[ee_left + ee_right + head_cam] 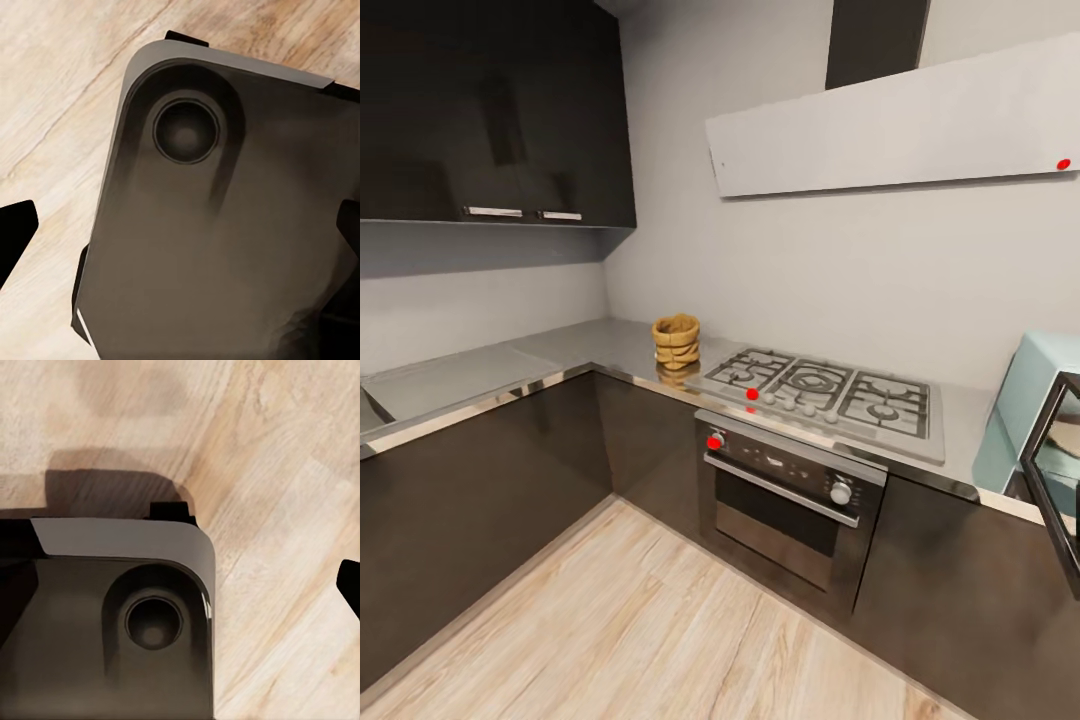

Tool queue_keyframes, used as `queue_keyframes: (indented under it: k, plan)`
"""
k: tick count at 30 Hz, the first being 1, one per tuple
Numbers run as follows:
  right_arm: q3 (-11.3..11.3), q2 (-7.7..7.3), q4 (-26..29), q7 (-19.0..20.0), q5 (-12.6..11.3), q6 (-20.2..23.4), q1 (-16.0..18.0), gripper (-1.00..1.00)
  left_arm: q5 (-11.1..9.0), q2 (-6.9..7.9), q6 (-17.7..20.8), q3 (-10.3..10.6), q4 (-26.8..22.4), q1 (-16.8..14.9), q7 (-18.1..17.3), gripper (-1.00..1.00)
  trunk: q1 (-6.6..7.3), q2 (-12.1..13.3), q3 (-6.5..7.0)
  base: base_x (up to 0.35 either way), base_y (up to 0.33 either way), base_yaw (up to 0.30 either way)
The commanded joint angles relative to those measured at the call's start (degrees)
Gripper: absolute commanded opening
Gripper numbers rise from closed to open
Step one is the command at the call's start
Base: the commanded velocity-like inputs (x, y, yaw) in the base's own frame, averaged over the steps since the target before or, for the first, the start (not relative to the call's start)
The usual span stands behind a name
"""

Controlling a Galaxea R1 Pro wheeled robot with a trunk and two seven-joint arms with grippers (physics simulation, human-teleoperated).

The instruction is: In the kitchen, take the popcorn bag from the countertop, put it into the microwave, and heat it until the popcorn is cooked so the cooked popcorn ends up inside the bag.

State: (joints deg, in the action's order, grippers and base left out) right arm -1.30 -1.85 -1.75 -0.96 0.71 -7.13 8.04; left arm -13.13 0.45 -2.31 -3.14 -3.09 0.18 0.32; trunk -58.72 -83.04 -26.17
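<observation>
In the right wrist view we look down on a light wooden floor (285, 472) with long planks and a visible grain. Over it sits a dark grey body of the robot (90, 645) with a rounded corner and a paler band along its edge. In this body we see a round recess (154, 622) with a dark ring around it. A small black part (171, 512) stands out behind the edge, and a soft shadow (105, 487) lies on the floor beside it. Two black fingertips (351, 583) of the gripper enter at the picture's left and right borders; we cannot tell how the jaws stand.

Domestic kitchen: L-shaped grey countertop (480, 375) on dark cabinets, gas hob (820, 392) above built-in oven (785, 505), extractor hood (895, 120), pale wood floor (650, 620).
</observation>
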Motion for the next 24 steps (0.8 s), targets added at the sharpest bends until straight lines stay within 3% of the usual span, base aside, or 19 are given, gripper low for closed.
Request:
queue_keyframes:
  k: [1, 7, 19, 24]
  plan:
    - [-0.1, 0.01, -0.2, -0.1, 0.1, -0.3, 0.1, 1.0, -0.1, -0.01, -0.1, -0.3, -0.1, 0.0, 0.0, 1.0, 0.0, 0.0, -0.05, 0.0, 0.0, 0.0]
    - [-0.1, 0.01, -0.2, 0.1, 0.2, -0.3, 0.1, 1.0, -0.1, -0.01, -0.1, -0.2, -0.1, 0.0, -0.2, 1.0, 0.0, 0.0, -0.05, 0.0, 0.09, 0.0]
    - [-0.1, 0.01, -0.2, 0.1, 0.3, -0.3, 0.1, 1.0, 0.0, -0.01, -0.1, -0.2, -0.1, 0.0, -0.4, 1.0, 0.0, 0.0, -0.05, 0.0, 0.315, 0.0]
    - [-0.1, 0.01, -0.2, 0.1, 0.3, -0.3, 0.1, 1.0, 0.1, 0.06, 0.0, 0.0, 0.0, 0.0, -0.5, 1.0, 0.0, 0.0, -0.05, 0.141, 0.288, 0.0]
